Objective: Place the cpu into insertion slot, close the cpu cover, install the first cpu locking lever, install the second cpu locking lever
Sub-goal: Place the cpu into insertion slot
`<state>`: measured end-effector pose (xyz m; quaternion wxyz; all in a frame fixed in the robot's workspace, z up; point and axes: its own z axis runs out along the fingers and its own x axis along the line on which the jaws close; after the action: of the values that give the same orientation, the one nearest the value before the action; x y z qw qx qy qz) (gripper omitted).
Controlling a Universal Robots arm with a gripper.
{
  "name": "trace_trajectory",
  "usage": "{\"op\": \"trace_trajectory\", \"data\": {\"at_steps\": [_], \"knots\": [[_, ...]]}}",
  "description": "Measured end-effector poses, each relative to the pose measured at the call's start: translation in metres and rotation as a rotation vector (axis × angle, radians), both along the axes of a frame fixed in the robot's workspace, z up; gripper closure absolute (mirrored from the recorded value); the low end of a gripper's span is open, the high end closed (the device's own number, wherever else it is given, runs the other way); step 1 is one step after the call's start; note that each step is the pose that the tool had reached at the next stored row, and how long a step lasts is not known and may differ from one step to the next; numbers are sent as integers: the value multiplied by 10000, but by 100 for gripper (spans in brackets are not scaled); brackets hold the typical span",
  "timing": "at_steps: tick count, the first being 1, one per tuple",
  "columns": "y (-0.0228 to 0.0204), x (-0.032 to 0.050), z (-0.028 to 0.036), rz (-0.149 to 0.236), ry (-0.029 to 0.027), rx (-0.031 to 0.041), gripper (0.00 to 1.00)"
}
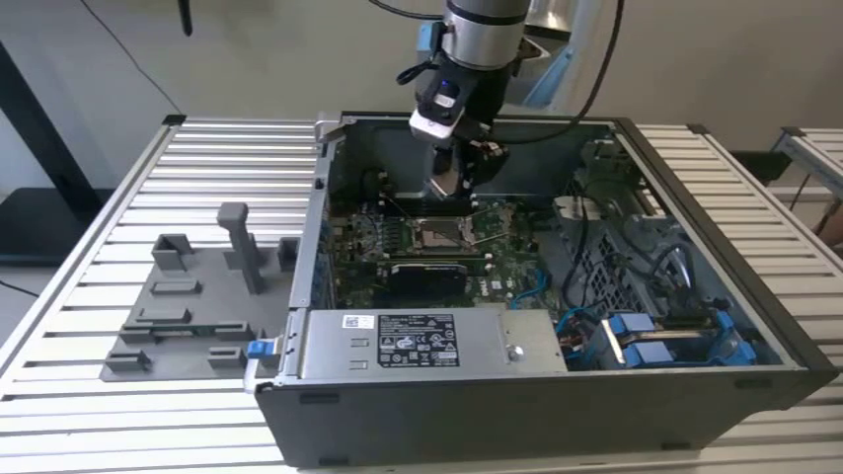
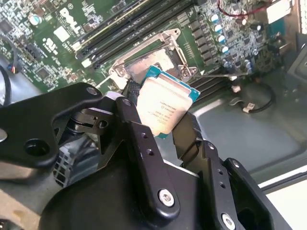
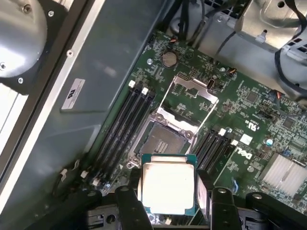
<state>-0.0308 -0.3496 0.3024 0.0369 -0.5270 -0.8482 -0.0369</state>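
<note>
My gripper (image 1: 457, 184) hangs inside the open computer case, above the far side of the motherboard. It is shut on the cpu (image 3: 168, 184), a small square chip with a silver-grey top, held by two opposite edges between black fingers (image 3: 126, 203). The second wrist view shows the cpu (image 2: 163, 108) tilted and clear of the board. The insertion slot (image 3: 160, 141) lies uncovered just beyond the chip, also seen as a dark square (image 1: 437, 233) below the gripper. The cpu cover (image 3: 195, 92), a thin metal frame, is swung back past the slot. Thin wire levers (image 3: 160, 101) run alongside it.
Memory slots (image 3: 122, 127) flank the socket on both sides. A grey power-supply box (image 1: 409, 341) sits at the case's near wall, blue cables and connectors (image 1: 646, 341) on the exterior view's right. A grey fixture plate (image 1: 197, 296) with holders lies on the slatted table outside the case.
</note>
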Motion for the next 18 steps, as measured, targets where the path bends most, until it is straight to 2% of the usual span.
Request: {"op": "trace_trajectory", "data": {"at_steps": [6, 14, 18], "knots": [[0, 0, -45, -886, 21, 0, 45], [0, 0, -114, -1939, 95, -2, 45], [0, 0, -146, -2437, 149, -6, 45]]}}
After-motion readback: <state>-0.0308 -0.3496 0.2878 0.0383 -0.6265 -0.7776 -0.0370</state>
